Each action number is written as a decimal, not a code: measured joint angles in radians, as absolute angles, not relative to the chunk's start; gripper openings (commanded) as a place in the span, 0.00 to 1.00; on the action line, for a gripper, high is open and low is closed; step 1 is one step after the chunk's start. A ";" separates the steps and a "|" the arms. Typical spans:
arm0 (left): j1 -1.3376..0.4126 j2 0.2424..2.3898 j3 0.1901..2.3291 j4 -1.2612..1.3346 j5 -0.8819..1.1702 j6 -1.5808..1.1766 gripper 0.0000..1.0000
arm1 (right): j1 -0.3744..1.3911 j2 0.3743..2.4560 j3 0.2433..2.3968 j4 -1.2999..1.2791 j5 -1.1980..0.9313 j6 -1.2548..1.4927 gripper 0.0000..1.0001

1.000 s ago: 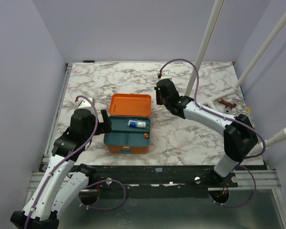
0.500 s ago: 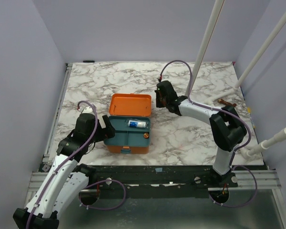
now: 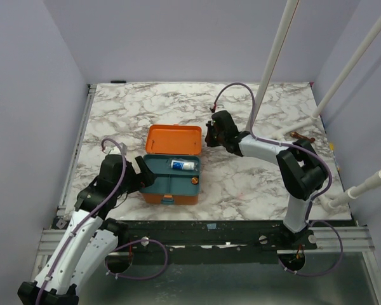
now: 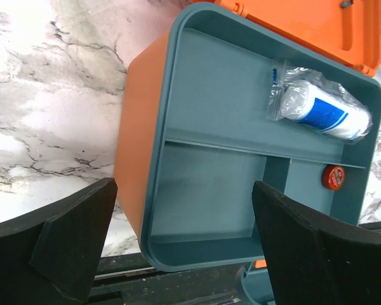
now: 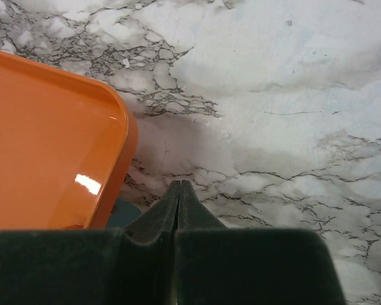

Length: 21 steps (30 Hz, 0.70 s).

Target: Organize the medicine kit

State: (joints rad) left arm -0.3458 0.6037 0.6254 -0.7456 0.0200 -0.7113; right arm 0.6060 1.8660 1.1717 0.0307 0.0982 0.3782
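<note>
The orange medicine kit (image 3: 155, 195) stands open on the marble table, its lid (image 3: 173, 140) tipped back. A dark teal tray (image 4: 216, 127) sits in it, holding a wrapped white and blue bandage roll (image 4: 324, 111) and a small red round tin (image 4: 334, 177). My left gripper (image 3: 143, 171) is open at the kit's left side, its fingers (image 4: 70, 235) apart over the tray's near corner. My right gripper (image 3: 209, 133) is shut and empty, just right of the lid (image 5: 44, 140), low over the table.
A brown-red tool (image 3: 302, 138) lies at the table's right edge by white poles (image 3: 273, 57). A black rail (image 3: 209, 232) runs along the near edge.
The right gripper moved slightly left toward the lid while its arm folded in. The left gripper drew down and back a little along the kit's left side.
</note>
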 measured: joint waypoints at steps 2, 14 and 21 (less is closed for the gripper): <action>-0.346 0.590 0.624 -0.748 0.026 -0.724 0.89 | 0.604 1.867 1.162 0.044 0.082 0.384 0.01; -0.346 0.585 0.585 -0.751 0.086 -0.757 0.76 | 0.591 1.868 1.091 0.153 -0.019 0.401 0.01; -0.340 0.586 0.579 -0.752 0.089 -0.757 0.68 | 0.580 1.868 1.043 0.252 -0.087 0.411 0.01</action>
